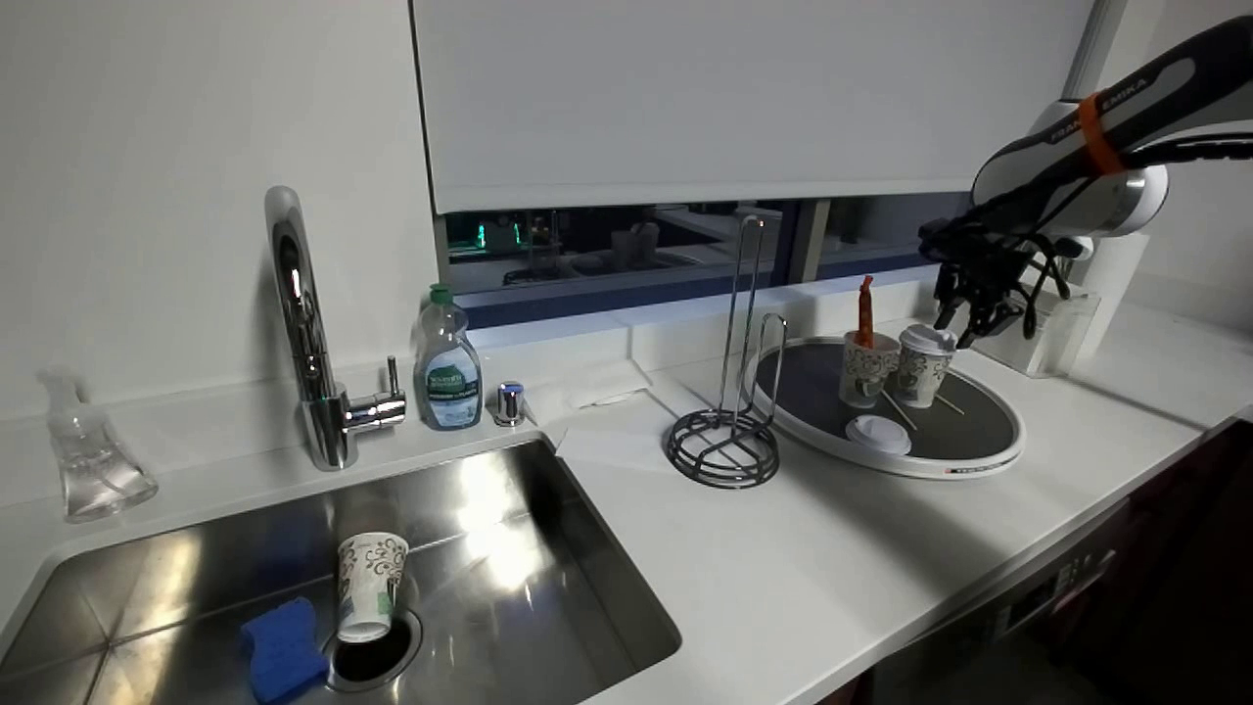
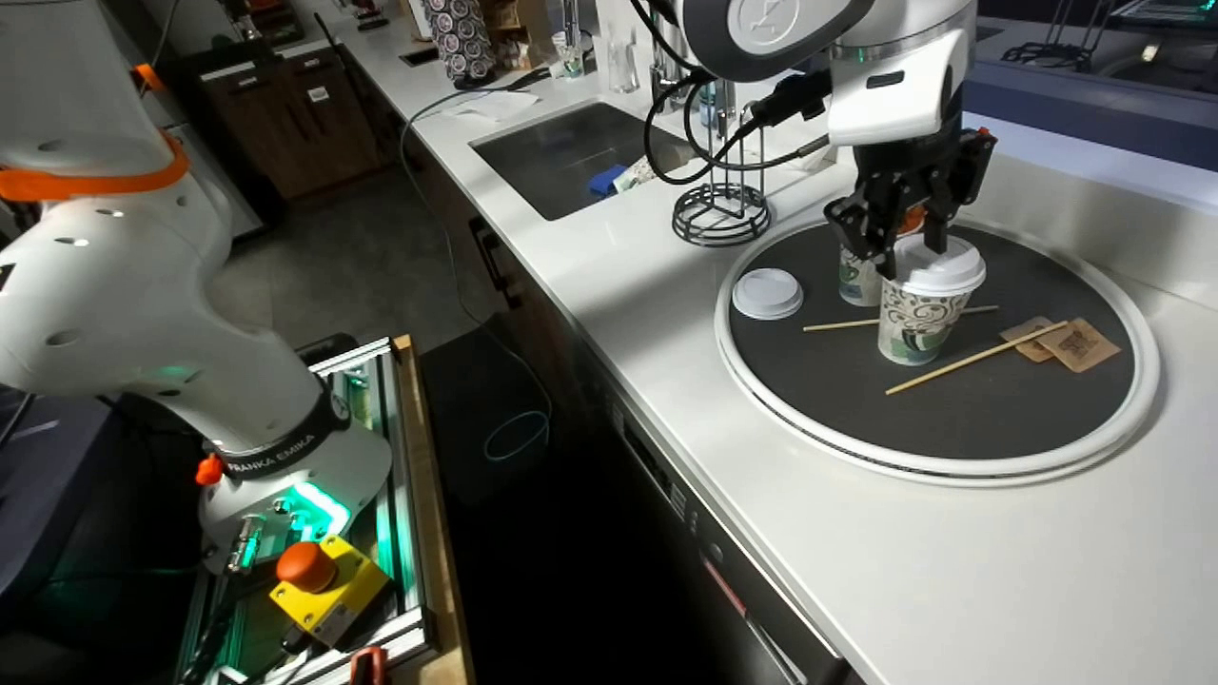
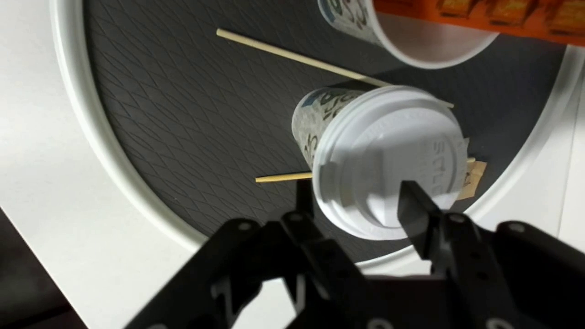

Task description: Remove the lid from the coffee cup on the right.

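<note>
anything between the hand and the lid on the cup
Nothing visible stands between the hand and the lid. The open cup with something orange in it stands off to one side, not between.

Robot arm (image 1: 1057, 152) bent, gripper (image 3: 356, 189) angled down, fingers (image 3: 418, 217) apart

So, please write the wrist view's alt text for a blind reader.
Open black gripper at the white lid of a patterned cup, contact unclear. Nearby, on a dark round tray, two sticks and an open cup holding an orange item.

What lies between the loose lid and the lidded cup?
Part of a thin stick lies between the loose lid and lidded cup, in both exterior views.
</note>
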{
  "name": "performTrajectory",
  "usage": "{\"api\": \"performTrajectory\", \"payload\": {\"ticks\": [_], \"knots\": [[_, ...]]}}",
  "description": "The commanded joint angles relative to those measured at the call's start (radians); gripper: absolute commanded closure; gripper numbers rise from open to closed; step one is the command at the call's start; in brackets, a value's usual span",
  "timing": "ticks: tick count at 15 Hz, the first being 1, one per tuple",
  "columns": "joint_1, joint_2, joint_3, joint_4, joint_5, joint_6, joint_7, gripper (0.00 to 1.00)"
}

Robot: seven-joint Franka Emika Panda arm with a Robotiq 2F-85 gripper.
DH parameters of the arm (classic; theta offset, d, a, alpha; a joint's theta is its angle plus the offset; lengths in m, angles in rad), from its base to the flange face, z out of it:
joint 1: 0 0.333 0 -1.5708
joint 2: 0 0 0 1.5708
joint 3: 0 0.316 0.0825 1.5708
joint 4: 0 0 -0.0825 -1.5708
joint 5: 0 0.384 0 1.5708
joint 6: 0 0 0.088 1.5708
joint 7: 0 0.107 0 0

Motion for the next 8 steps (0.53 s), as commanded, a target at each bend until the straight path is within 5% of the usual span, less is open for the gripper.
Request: {"api": "performTrajectory", "payload": {"ticks": [1, 6, 8], "knots": [[0.012, -0.036, -0.011, -0.040, 0.018, -0.003, 0.007, 0.48], [0.010, -0.048, -0.014, -0.069, 0.015, -0.002, 0.009, 0.69], [0.009, -0.048, -0.017, -0.076, 0.016, 0.000, 0.011, 0.65]]}}
